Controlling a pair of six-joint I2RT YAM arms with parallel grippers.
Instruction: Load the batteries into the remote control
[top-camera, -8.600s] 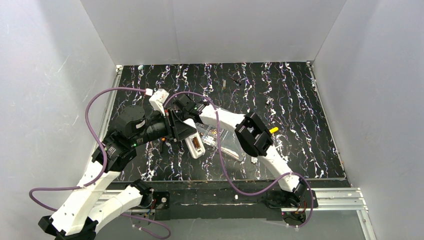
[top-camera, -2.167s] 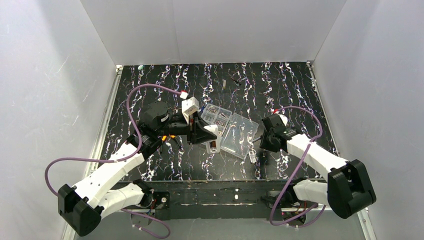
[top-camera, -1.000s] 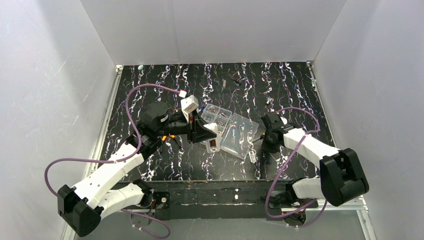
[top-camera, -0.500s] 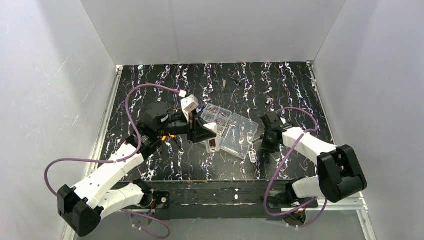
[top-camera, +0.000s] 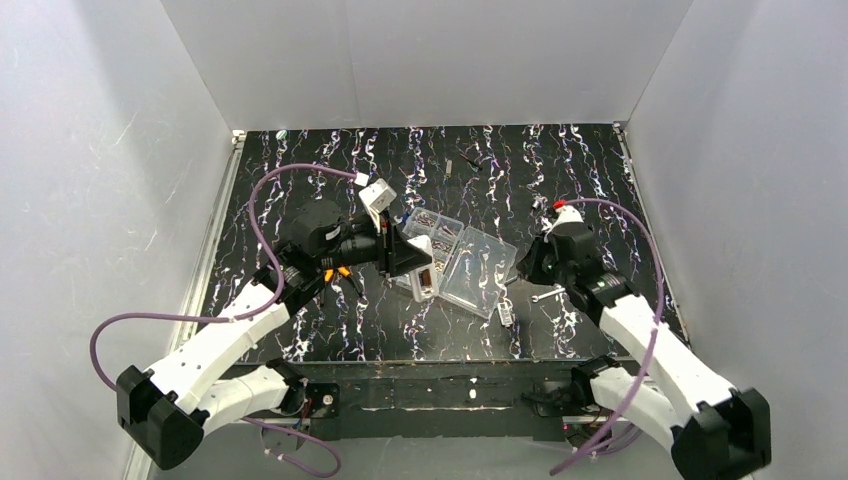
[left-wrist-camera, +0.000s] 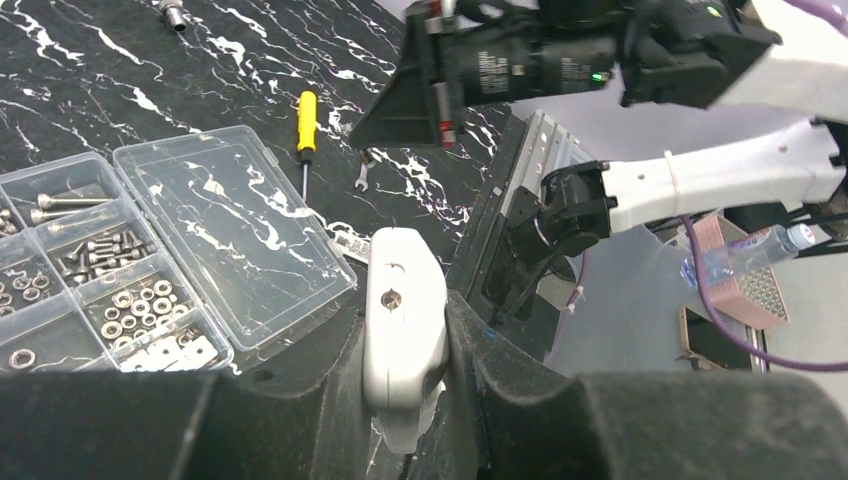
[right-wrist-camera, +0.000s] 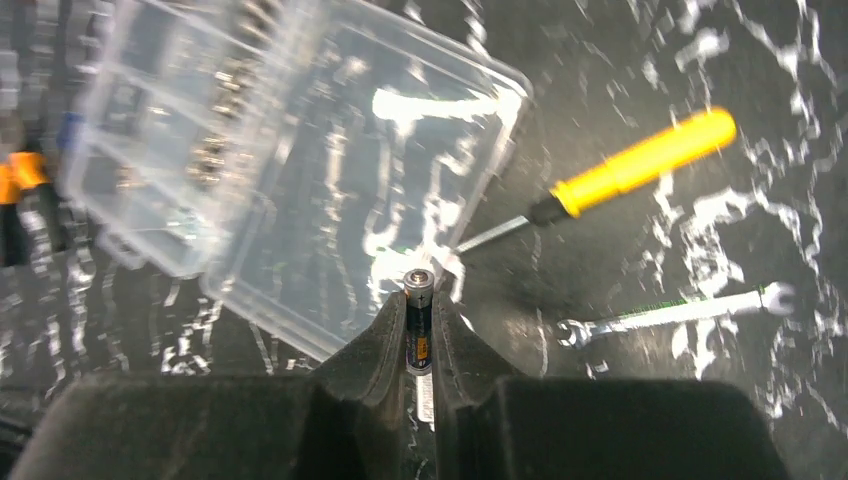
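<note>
Beside the clear box (right-wrist-camera: 330, 200) | my right gripper (right-wrist-camera: 419, 330) has just squeezed a battery (right-wrist-camera: 419, 300) and picked it up | my left gripper (left-wrist-camera: 403, 340) grips the remote control (left-wrist-camera: 400, 300) near the box | I think the battery goes in next

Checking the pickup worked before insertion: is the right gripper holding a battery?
Yes, the right wrist view shows a battery clamped between the fingers of the right gripper.
</note>
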